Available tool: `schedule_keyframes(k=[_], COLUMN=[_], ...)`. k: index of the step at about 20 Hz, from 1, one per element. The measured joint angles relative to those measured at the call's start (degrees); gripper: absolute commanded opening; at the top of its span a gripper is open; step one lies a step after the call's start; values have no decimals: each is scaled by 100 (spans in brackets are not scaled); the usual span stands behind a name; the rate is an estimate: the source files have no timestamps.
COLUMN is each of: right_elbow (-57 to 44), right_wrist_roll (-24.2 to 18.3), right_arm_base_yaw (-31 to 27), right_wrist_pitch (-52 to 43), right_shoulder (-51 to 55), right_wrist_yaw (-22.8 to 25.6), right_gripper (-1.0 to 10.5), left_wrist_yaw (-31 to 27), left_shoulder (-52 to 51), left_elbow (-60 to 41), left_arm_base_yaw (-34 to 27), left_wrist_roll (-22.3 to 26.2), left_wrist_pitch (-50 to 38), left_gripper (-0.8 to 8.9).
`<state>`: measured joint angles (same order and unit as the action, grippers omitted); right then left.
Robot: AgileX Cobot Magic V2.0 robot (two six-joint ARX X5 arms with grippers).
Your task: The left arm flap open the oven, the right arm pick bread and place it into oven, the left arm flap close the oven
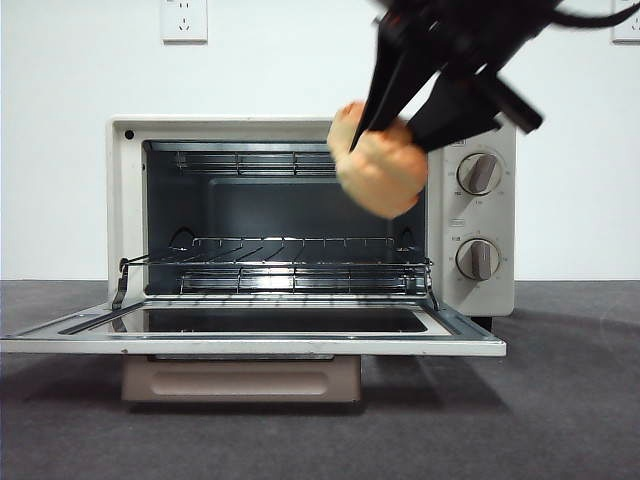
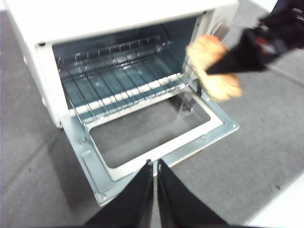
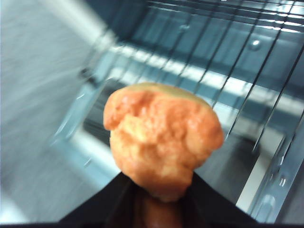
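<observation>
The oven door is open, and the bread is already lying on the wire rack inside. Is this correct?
Not quite. The oven door is open, but the bread is held in the air by the right tool before the opening, as the front view shows.

White wall [image 1: 300, 60] — two sockets [image 1: 184, 20], grey tabletop [image 1: 560, 400]

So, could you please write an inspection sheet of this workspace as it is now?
Surface: dark grey matte table.
Job's things: cream-white boxy toaster oven, door flapped down flat, wire rack bare; small golden-orange bun-like bread held in the air before the opening's knob side.
Clutter: nothing seen.
Grippers: right hand shut on the bread; left hand shut, holding nothing, above the table in front of the door.
Cables: black cable on the right arm.
Surroundings: white wall, socket.
</observation>
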<state>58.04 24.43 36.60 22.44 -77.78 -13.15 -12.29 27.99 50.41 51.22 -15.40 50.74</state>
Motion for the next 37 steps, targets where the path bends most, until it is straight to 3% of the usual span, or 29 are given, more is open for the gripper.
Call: schedule_keyframes(k=[8,15,18,22,27,33,37], right_elbow=[1152,1233,1233,1233,1235,1235,1259], right_wrist_roll=[144,240,249,249,247,247,70], right_arm_base_yaw=[-7,-4,-4,0,50,46,177], right_wrist_pitch=[-37,-247,-254,-260,-243,531,1790], right_shoulder=[-1493,-1722,-1722,-1722,-1720,-984,-26], right_wrist_yaw=[723,1300,1329,1443,1375,1425,1294], right_gripper=[95,98,168,348,419,419,418], left_wrist_yaw=[0,0,0,0,0,-271,61], left_shoulder=[0,0,0,0,0,111,470], left_elbow=[0,0,0,0,0,0,0], left_arm_base_yaw=[0,0,0,0,0,-105,-310], left_wrist_roll=[-42,-42,-42,-42,-39,-179,-404], left_wrist_pitch=[-35,-35,-35,-35,-35,-11,9], left_gripper=[17,17,17,17,17,15,14])
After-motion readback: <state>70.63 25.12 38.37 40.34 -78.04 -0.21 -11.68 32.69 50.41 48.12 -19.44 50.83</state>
